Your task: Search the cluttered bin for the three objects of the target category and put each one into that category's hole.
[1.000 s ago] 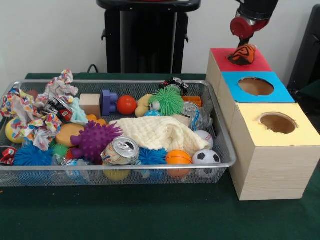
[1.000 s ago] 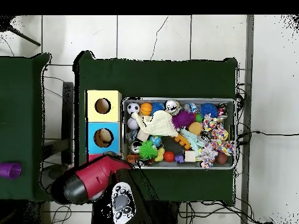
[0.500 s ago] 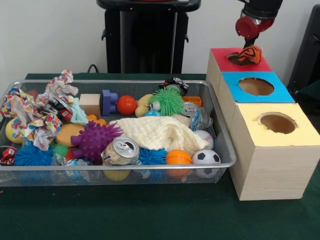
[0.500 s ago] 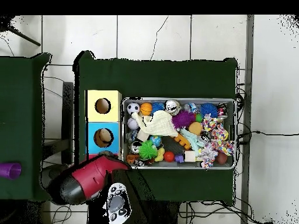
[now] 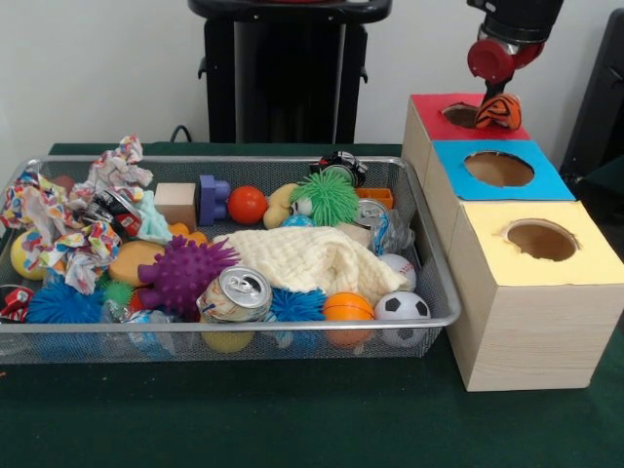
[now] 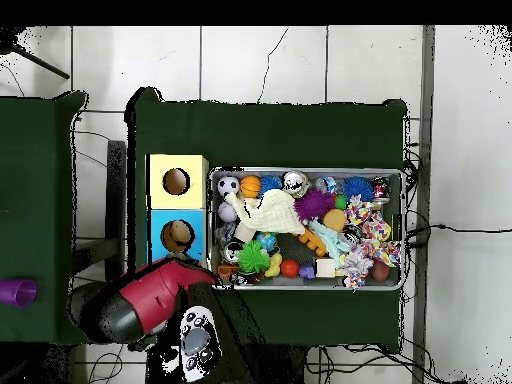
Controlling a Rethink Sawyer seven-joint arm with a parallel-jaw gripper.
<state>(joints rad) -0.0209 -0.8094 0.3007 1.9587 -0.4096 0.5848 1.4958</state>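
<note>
My gripper (image 5: pixel 493 97) hangs over the right part of the red-topped box (image 5: pixel 429 105), shut on a small orange and black striped object (image 5: pixel 499 113). The object sits just right of the red box's round hole (image 5: pixel 460 114), which shows open beside it. In the overhead view the red arm (image 6: pixel 150 300) covers the red box and hides the gripper. The wire mesh bin (image 5: pixel 429 255) (image 6: pixel 306 171) lies left of the boxes, packed with clutter.
Blue-topped (image 5: pixel 546 181) and yellow-topped (image 5: pixel 595 255) boxes, each with a hole, stand in front of the red one. The bin holds spiky balls, a soccer ball (image 5: pixel 402 306), a can (image 5: pixel 237 292), a cream cloth (image 5: pixel 307 255), blocks and crumpled wrappers.
The gripper and the striped object have shifted right across the red box top, uncovering the hole. The bin's contents have not moved.
</note>
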